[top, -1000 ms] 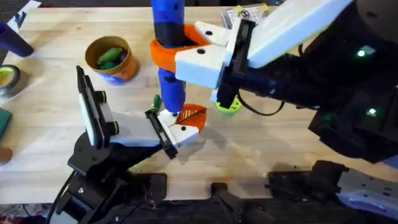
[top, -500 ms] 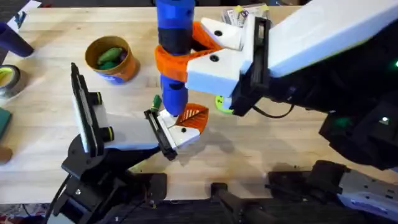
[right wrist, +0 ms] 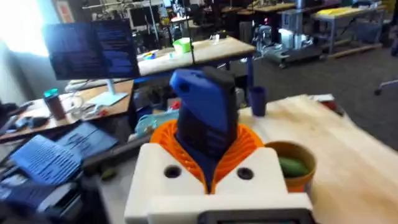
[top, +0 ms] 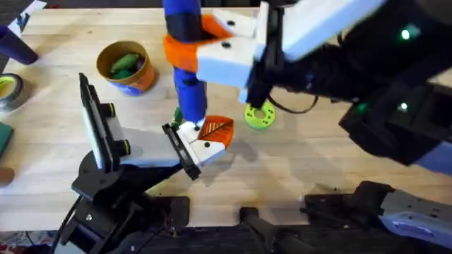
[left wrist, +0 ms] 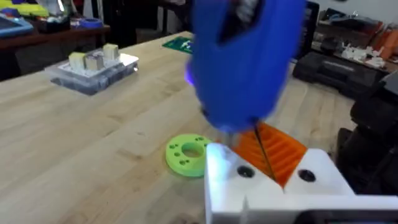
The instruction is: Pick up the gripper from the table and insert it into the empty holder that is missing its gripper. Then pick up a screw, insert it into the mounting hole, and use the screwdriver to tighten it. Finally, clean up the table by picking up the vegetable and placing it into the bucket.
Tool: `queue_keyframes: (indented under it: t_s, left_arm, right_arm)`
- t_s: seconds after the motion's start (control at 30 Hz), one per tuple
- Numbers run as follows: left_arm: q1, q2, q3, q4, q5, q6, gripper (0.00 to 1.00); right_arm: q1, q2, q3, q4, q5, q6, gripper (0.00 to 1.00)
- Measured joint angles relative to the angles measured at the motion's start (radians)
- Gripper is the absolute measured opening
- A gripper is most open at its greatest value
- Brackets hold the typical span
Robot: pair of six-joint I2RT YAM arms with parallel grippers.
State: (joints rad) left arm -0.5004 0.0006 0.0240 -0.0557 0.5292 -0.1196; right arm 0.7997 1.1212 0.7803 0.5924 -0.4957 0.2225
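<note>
Standing upright over the holder (top: 200,147), one screwdriver (top: 187,67) is clamped between the orange pads of the right gripper (top: 189,48), whose fingers are closed on its blue-and-black body. Its lower end comes down on the holder's top, just beside the two orange grippers (top: 217,129) seated in the holder. In the left wrist view the screwdriver's end is over the left white block; whether the bit is in a hole I cannot tell.

The left gripper (top: 180,149) is closed, and the holder is its own end.

Count on the table:
- One bucket (top: 126,67), well apart from the holder, up and to its left in the overhead view, with several things, green and purple, lying inside it.
- One flat green ring (top: 260,115), near the holder on its right, apart from it.
- One clear parts box (left wrist: 93,71), well beyond the holder in the left wrist view, with small pale blocks on top.

The right wrist view shows the bucket (right wrist: 297,163) with a green vegetable inside, beside the screwdriver's top.
</note>
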Motion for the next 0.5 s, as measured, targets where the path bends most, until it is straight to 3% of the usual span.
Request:
queue_keyframes:
  t_s: [0.2,0.5]
  left_arm:
    - [0.002,0.0,-0.01,-0.012,0.001,0.0,0.015]
    - [0.002,0.0,-0.01,-0.012,0.001,0.0,0.015]
  right_arm:
    - [-0.026,0.035,0.162,-0.074,0.023,-0.03,0.021]
    - [-0.07,0.027,0.177,-0.126,0.018,-0.093,0.021]
